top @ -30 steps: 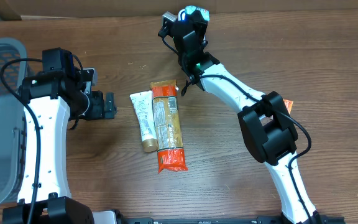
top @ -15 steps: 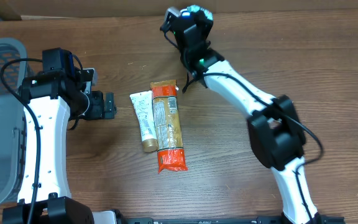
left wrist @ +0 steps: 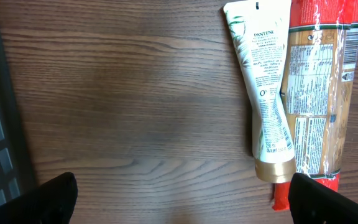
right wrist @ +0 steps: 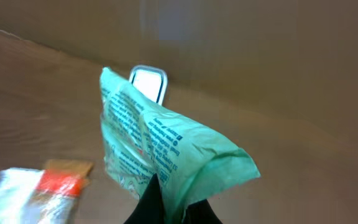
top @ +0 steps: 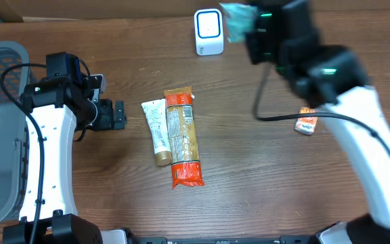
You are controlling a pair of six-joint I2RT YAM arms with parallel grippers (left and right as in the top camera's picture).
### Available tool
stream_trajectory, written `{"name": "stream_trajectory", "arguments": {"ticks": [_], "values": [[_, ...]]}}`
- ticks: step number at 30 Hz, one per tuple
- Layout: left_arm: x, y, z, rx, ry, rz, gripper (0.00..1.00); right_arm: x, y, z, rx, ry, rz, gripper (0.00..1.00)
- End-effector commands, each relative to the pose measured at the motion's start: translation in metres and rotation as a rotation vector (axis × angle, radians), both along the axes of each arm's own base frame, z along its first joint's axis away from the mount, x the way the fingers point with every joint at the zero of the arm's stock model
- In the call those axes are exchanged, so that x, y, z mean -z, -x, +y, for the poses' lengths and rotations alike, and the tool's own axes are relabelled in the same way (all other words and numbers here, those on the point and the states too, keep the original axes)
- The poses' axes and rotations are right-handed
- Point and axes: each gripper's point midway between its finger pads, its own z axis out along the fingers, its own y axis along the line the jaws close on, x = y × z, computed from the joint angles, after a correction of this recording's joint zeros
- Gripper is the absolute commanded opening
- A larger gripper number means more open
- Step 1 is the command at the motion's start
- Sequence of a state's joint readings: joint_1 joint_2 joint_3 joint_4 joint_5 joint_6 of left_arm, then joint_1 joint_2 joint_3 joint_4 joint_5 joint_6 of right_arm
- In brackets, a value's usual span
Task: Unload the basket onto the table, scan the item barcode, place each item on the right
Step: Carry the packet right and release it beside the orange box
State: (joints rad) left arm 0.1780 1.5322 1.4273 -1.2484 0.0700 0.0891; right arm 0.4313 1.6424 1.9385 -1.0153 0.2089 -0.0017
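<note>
Dangling at twelve o'clock, the green packet (right wrist: 166,155) is being gripped by the clenched right pincer (right wrist: 173,208), just at three o'clock of the white scanner (top: 209,32). The left pincer (top: 112,114) is hanging released at nine o'clock, near the tube (top: 156,132) and the orange package (top: 181,135).

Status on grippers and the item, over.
Left gripper open, empty. Right gripper shut on pale green plastic packet, held up before white boxy scanner. Nothing between them.

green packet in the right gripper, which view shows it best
Right wrist: the green packet shows large, its print visible, pinched by the right gripper. Overhead shows only a blurred corner of it near the white scanner. Left wrist misses it.
</note>
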Motion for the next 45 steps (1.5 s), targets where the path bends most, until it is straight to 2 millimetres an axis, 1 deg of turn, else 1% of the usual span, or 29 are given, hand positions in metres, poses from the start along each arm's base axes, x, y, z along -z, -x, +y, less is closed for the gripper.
{"name": "stream_trajectory", "arguments": {"ticks": [1,3,5,9,10,12,13,16,19,21,24,29,32,33,34,35,37,39,41,43,45], "values": [[0.001,0.000,-0.001,0.021,-0.003,0.002,0.99,0.015,0.012,-0.018,0.140,-0.341,0.206,0.04],[0.001,0.000,-0.001,0.020,-0.004,0.001,1.00,0.033,0.015,-0.049,0.227,-0.337,0.282,0.04],[0.001,0.000,-0.001,0.021,-0.004,0.001,0.99,0.053,0.018,-0.075,0.290,-0.354,0.363,0.04],[0.001,0.000,-0.001,0.021,-0.004,0.002,0.99,0.095,0.024,-0.107,0.360,-0.431,0.507,0.04],[0.001,0.000,-0.001,0.021,-0.004,0.001,0.99,0.109,0.024,-0.116,0.390,-0.433,0.531,0.04],[0.001,0.000,-0.001,0.021,-0.004,0.002,0.99,0.134,0.024,-0.130,0.431,-0.436,0.561,0.04],[0.001,0.000,-0.001,0.021,-0.004,0.001,1.00,0.151,0.023,-0.136,0.452,-0.438,0.575,0.04],[0.001,0.000,-0.001,0.021,-0.004,0.001,1.00,0.189,0.021,-0.147,0.483,-0.442,0.597,0.04],[0.001,0.000,-0.001,0.021,-0.004,0.002,0.99,0.224,0.021,-0.152,0.496,-0.440,0.613,0.04],[0.001,0.000,-0.001,0.021,-0.003,0.002,1.00,0.242,0.021,-0.154,0.501,-0.435,0.618,0.04],[0.001,0.000,-0.001,0.021,-0.004,0.001,1.00,0.262,0.021,-0.160,0.522,-0.407,0.619,0.04],[0.001,0.000,-0.001,0.021,-0.004,0.001,0.99,0.282,0.026,-0.174,0.582,-0.333,0.640,0.04],[0.001,0.000,-0.001,0.021,-0.004,0.002,1.00,0.287,0.031,-0.180,0.610,-0.296,0.656,0.06],[0.001,0.000,-0.001,0.021,-0.004,0.001,0.99,0.287,0.032,-0.182,0.617,-0.287,0.657,0.10],[0.001,0.000,-0.001,0.021,-0.004,0.002,1.00,0.288,0.032,-0.182,0.618,-0.284,0.659,0.12],[0.001,0.000,-0.001,0.020,-0.004,0.001,1.00,0.288,0.033,-0.182,0.618,-0.284,0.661,0.16],[0.001,0.000,-0.001,0.021,-0.004,0.001,1.00,0.288,0.035,-0.183,0.623,-0.278,0.666,0.27],[0.001,0.000,-0.001,0.020,-0.004,0.002,1.00,0.289,0.037,-0.187,0.637,-0.257,0.669,0.34],[0.001,0.000,-0.001,0.021,-0.004,0.001,1.00,0.290,0.040,-0.194,0.663,-0.219,0.669,0.37],[0.001,0.000,-0.001,0.021,-0.004,0.001,0.99,0.288,0.044,-0.200,0.687,-0.183,0.672,0.38],[0.001,0.000,-0.001,0.021,-0.004,0.002,1.00,0.283,0.046,-0.204,0.699,-0.162,0.681,0.37]]}}
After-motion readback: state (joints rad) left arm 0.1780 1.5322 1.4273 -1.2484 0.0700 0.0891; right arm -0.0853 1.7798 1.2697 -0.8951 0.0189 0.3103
